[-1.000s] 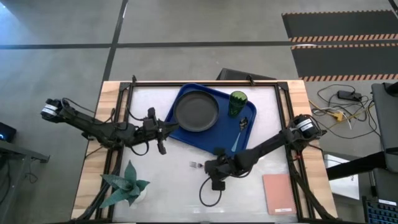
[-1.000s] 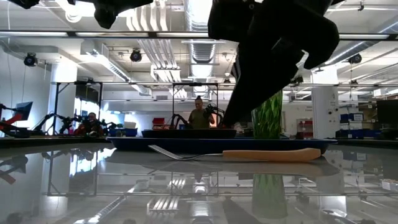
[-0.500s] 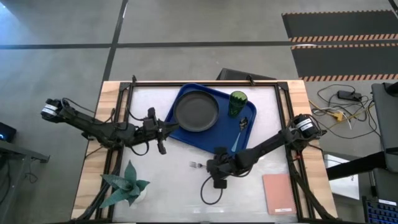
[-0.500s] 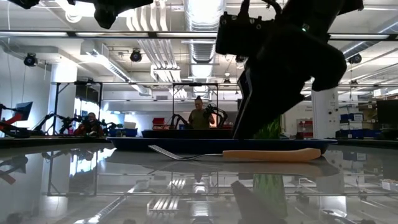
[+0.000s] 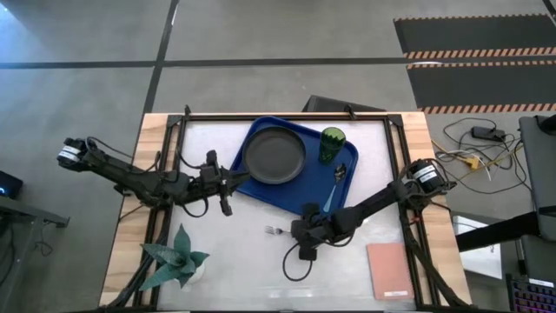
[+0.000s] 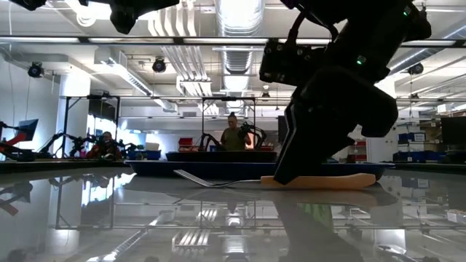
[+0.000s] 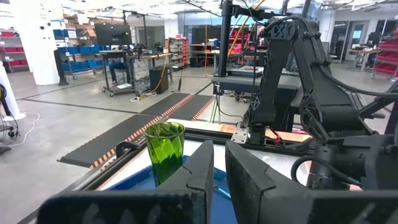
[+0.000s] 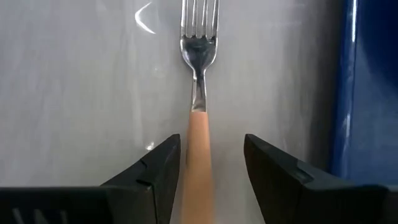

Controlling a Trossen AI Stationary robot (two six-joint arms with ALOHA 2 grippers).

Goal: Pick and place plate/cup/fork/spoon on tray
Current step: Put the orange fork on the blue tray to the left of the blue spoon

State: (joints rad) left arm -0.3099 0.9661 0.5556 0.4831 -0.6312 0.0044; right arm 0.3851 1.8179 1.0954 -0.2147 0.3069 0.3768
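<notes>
On the pale worktop [image 5: 226,252], just off the blue tray [image 5: 261,193], the fork [image 8: 199,93] lies flat with its orange handle between the spread fingers of the right hand [image 8: 205,165], which has sunk lower than a second ago. Left hand [image 5: 228,184] waits, fingers nearly together.

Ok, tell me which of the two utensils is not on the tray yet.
The fork, with its orange handle: it lies on the bare table, handle between the open fingers of the right end effector. The teal-handled spoon already lies on the blue tray.
</notes>
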